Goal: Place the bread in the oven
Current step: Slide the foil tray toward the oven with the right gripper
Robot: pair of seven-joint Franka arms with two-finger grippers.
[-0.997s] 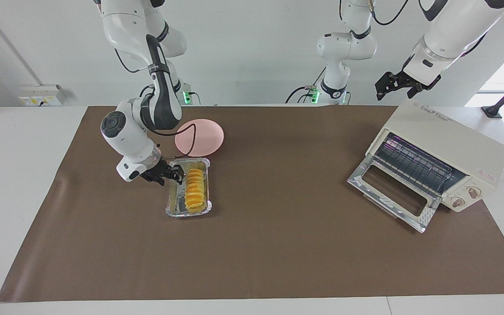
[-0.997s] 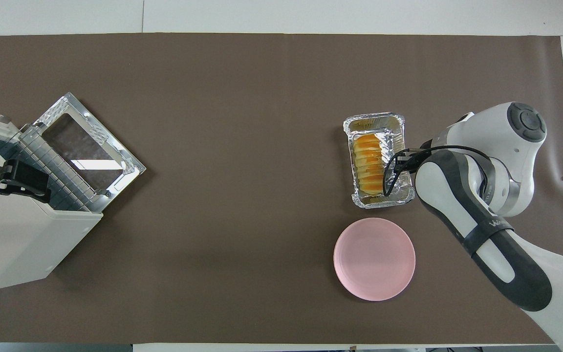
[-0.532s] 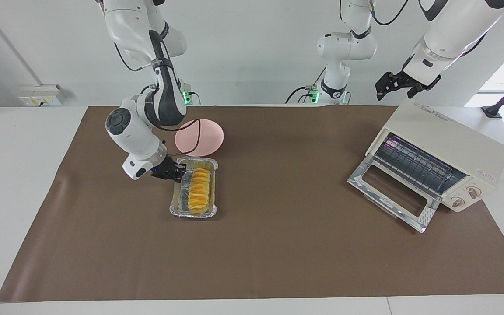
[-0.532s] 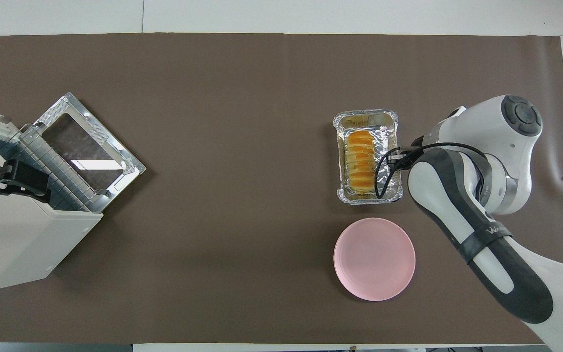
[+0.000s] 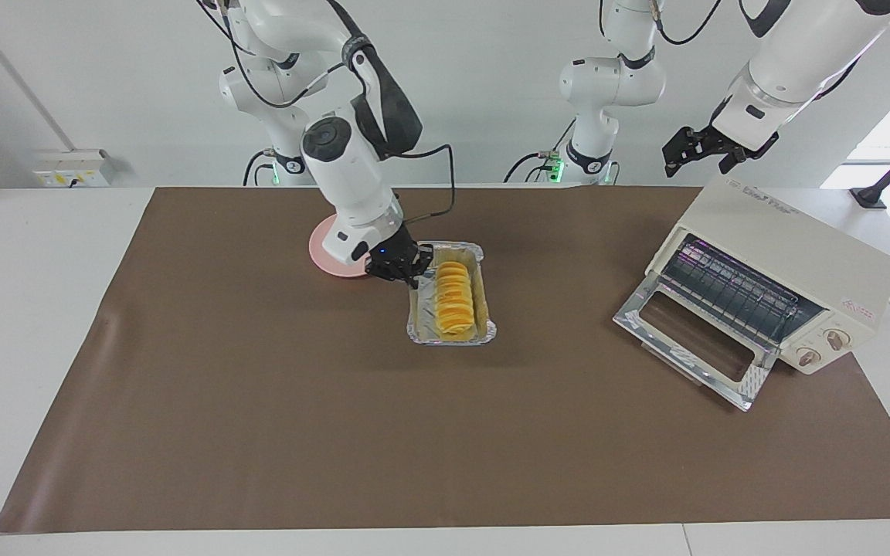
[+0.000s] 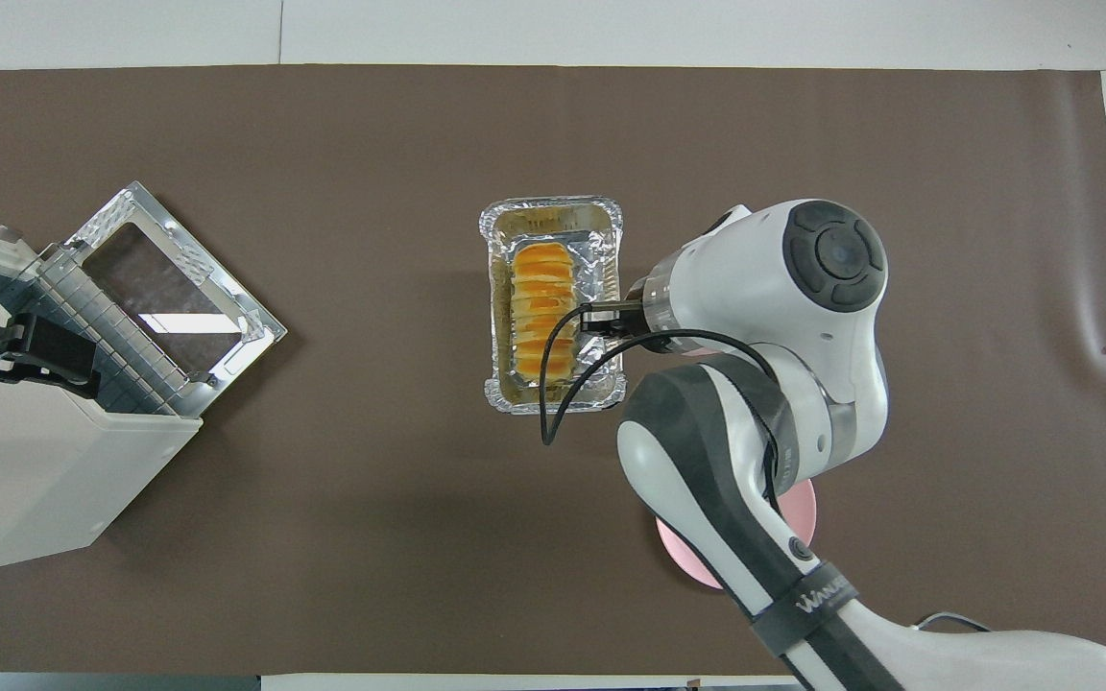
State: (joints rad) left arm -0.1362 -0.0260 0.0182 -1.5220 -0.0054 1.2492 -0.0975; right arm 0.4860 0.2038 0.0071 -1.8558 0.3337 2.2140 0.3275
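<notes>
The right gripper (image 5: 412,272) is pinching the long side wall of the foil tray (image 5: 423,333), its fingers pressed together on the rim at the side toward the right arm's end of the table. In the overhead view the right gripper (image 6: 601,320) is meeting the foil tray (image 6: 553,398) at about the middle of that wall. The tray is raised off the mat.

The bread (image 5: 453,297) is lying lengthwise inside the tray, its ridged segments running in a row along the tray's length. The overhead view is showing the bread (image 6: 541,312) near the middle of the brown mat (image 5: 259,401), well apart from the oven (image 5: 793,255).

The oven is standing at the left arm's end of the table. Its glass door (image 5: 688,340) is lying open and flat on the mat, and the wire rack (image 5: 735,292) is showing inside. Two knobs (image 5: 823,349) are sitting on the front panel.

The left gripper (image 5: 704,148) is waiting in the air above the top of the oven, fingers spread apart and holding nothing.

The pink plate (image 5: 325,255) is sitting nearer to the robots than the tray, and is partly covered by the right arm.
</notes>
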